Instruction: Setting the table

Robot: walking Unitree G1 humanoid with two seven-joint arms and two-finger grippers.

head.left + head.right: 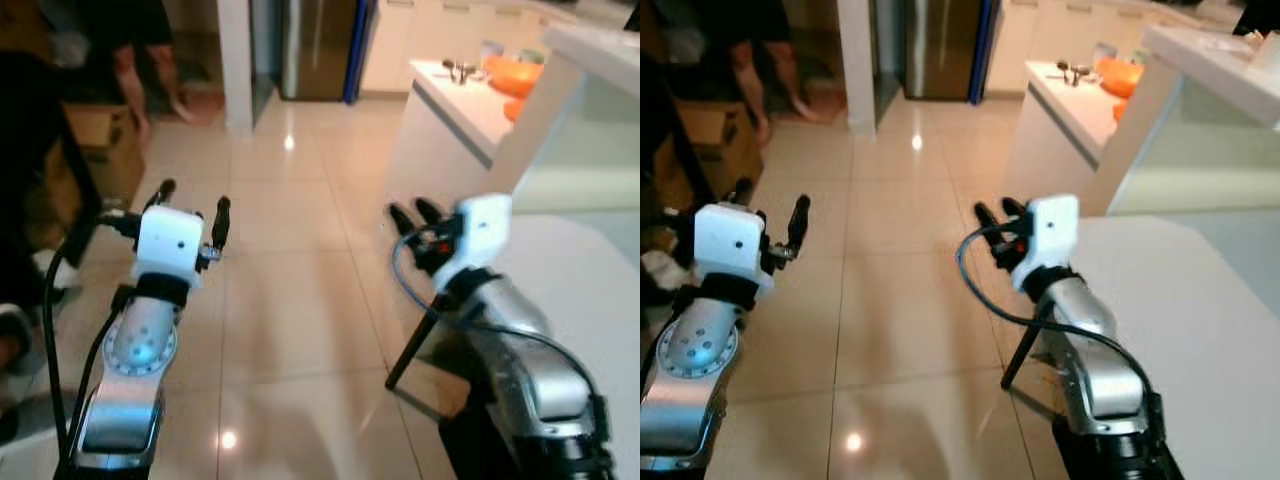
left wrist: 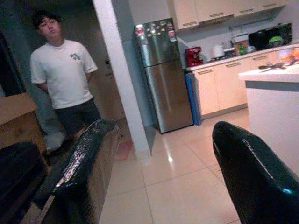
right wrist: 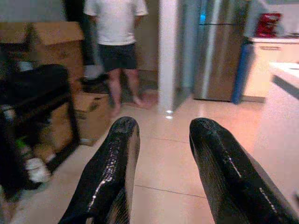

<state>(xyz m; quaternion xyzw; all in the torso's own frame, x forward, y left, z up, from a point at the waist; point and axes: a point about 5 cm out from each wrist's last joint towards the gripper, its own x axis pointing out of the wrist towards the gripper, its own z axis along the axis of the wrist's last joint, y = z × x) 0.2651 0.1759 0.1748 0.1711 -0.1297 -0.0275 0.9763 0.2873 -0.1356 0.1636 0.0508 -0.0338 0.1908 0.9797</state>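
Currently, by view:
Head view: left gripper [image 1: 192, 206] spread wide, empty, over floor; right gripper [image 1: 416, 214] slightly parted, empty, beside the table [image 1: 590, 300].
Tableware: orange bowl [image 1: 514, 74] on the counter [image 1: 455, 95], well ahead and right of both; right arm nearer; long axis unclear.
Left wrist view: fingers [image 2: 84, 163] apart, nothing held; fridge [image 2: 163, 74] left of counter.
Right wrist view: fingers [image 3: 110, 172] moderately apart, nothing held; person [image 3: 117, 32] far left of counter.

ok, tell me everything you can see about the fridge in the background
The fridge is tall, with a brushed steel look and two doors, a shorter upper one dotted with small magnets and a longer lower one. Both are shut. It stands upright on the glossy tiled floor, between a white pillar and cream kitchen cabinets, a blue thing beside it.
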